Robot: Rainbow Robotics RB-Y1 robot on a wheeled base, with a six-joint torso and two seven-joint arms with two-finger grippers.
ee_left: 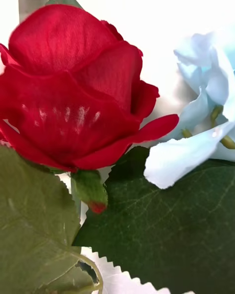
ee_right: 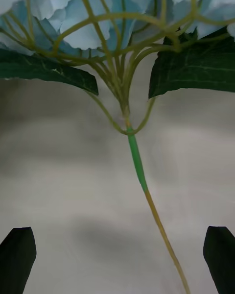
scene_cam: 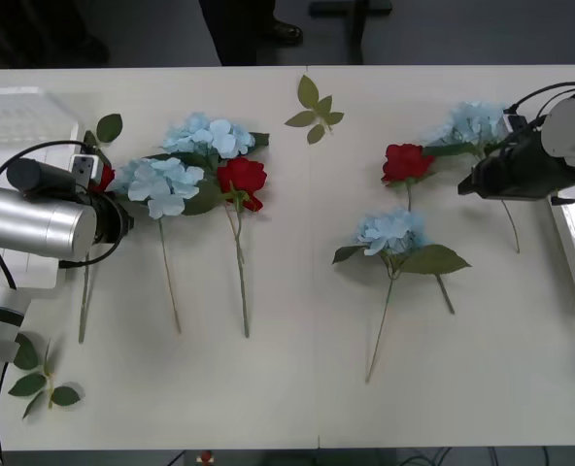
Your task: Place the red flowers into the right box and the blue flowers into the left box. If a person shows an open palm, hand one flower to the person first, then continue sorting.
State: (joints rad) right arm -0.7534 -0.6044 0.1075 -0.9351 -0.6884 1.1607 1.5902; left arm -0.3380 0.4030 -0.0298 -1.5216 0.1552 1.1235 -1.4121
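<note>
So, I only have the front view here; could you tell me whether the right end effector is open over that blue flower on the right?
Observer: Yes. In the right wrist view the right end effector is open, its black fingertips wide apart on either side of the blue flower.
Operator: Thanks. Is it touching the stem?
Observer: No, the stem runs between them, touching neither.
Operator: And what is in front of the left end effector?
Observer: Its wrist view has a red rose close up, with a blue petal beside it over a broad leaf.
</note>
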